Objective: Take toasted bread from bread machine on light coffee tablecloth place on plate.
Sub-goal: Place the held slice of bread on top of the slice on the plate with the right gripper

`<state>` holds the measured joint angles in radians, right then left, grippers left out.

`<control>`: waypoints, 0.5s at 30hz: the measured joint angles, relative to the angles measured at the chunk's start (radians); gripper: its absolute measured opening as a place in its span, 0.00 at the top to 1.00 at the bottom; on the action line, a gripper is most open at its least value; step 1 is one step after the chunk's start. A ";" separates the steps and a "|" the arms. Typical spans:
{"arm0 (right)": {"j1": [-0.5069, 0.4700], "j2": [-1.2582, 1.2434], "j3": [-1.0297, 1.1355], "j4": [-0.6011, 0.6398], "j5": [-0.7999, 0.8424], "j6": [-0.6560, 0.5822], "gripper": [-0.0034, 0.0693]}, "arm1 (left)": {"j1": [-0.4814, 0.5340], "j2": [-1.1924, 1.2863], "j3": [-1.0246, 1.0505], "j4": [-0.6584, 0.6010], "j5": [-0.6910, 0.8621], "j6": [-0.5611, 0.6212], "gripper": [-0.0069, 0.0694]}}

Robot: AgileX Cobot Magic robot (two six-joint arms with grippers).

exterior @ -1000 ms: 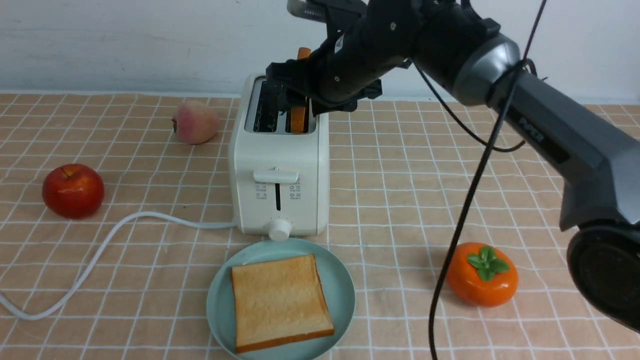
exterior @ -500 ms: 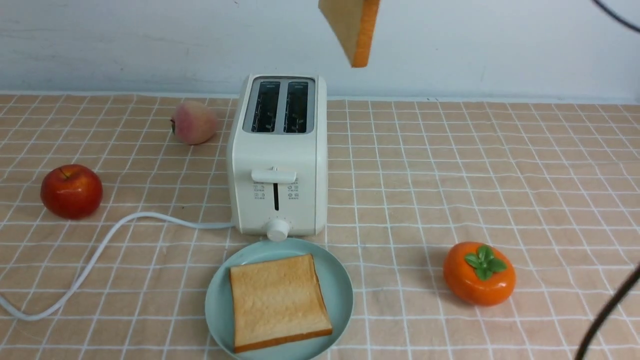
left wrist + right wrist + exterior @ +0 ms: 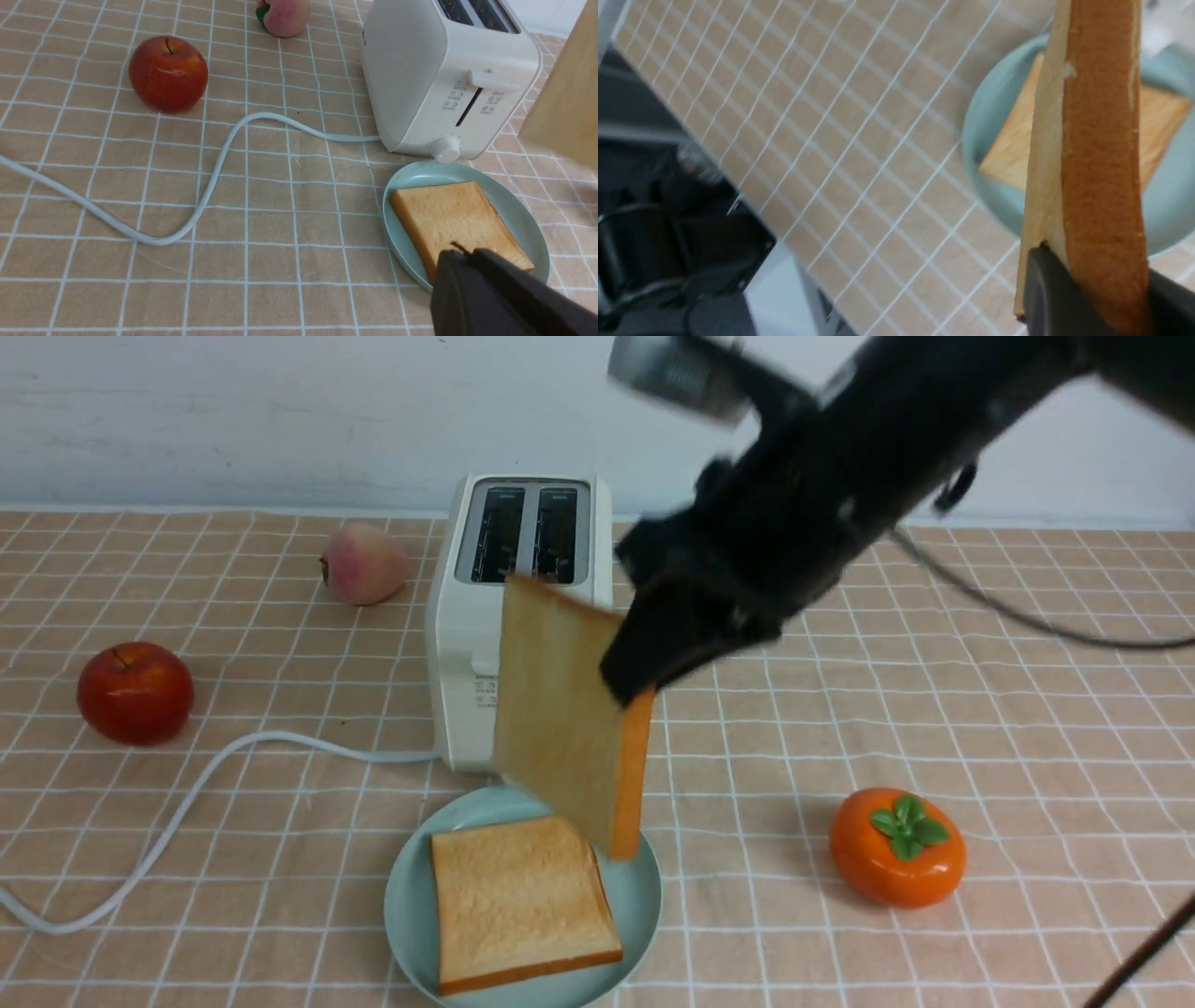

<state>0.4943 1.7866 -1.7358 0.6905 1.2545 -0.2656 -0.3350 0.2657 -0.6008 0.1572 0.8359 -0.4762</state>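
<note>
My right gripper (image 3: pixel 644 667) is shut on a slice of toasted bread (image 3: pixel 565 709), gripping its upper right corner. The slice hangs on edge, its lower corner still well above the teal plate (image 3: pixel 644 887). In the right wrist view both dark fingers of this gripper (image 3: pixel 1106 284) clamp the slice's orange crust (image 3: pixel 1101 163). A second slice (image 3: pixel 518 901) lies flat on the plate. Both slots of the cream bread machine (image 3: pixel 523 616) stand empty on the light coffee tablecloth (image 3: pixel 934 663). My left gripper (image 3: pixel 462 254) is shut on nothing, high above the table.
A red apple (image 3: pixel 135 693) and a peach (image 3: pixel 362 564) sit left of the bread machine. Its white cord (image 3: pixel 187 793) curves across the cloth to the left edge. An orange persimmon (image 3: pixel 898 846) sits right of the plate.
The right gripper drew the slice up out of the toaster's right slot, raised it high, then swung it forward and down over the plate. The left arm has not visibly moved.
</note>
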 joint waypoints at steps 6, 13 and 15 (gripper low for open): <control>0.000 0.121 0.157 0.259 -0.042 -0.200 0.82 | 0.000 0.003 0.002 0.002 -0.012 -0.001 0.93; 0.000 0.248 0.162 0.319 -0.128 -0.298 0.82 | 0.000 0.003 0.003 0.002 -0.008 -0.001 0.93; -0.001 0.266 0.162 0.311 -0.154 -0.295 0.82 | 0.000 0.003 0.003 0.002 0.002 -0.001 0.93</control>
<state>0.4933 2.0524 -1.5734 1.0018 1.1002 -0.5608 -0.3350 0.2688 -0.5978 0.1591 0.8380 -0.4773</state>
